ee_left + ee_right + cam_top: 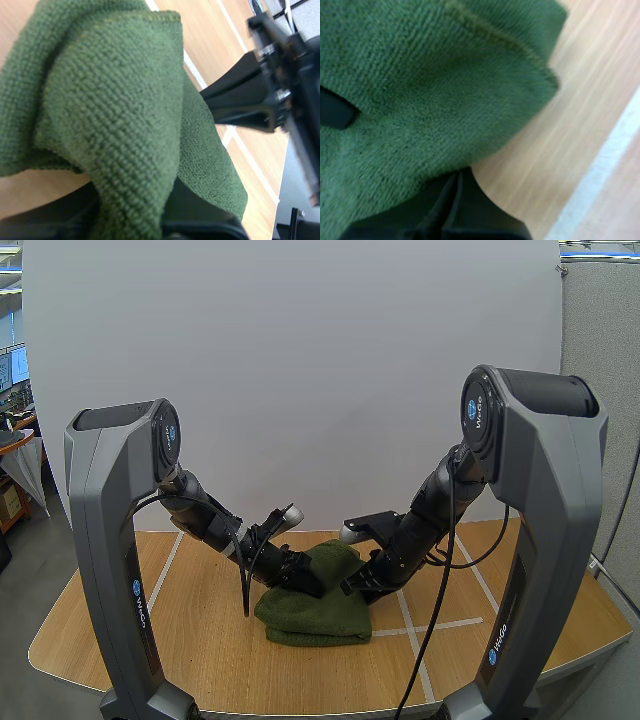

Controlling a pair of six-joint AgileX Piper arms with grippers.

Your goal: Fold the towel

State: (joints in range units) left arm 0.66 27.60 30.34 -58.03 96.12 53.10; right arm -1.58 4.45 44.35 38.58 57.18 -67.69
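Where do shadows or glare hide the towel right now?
High view: even light, no harsh glare; the towel casts only a soft shadow on the table. Left wrist view: the fold is well lit, dark only underneath, where the left gripper pinches it. Right wrist view: the towel is evenly lit, with a pale sheen on the bare wood beside it.

Left arm (205, 512) and right arm (428, 512) reach inward, low, jaws pinching.
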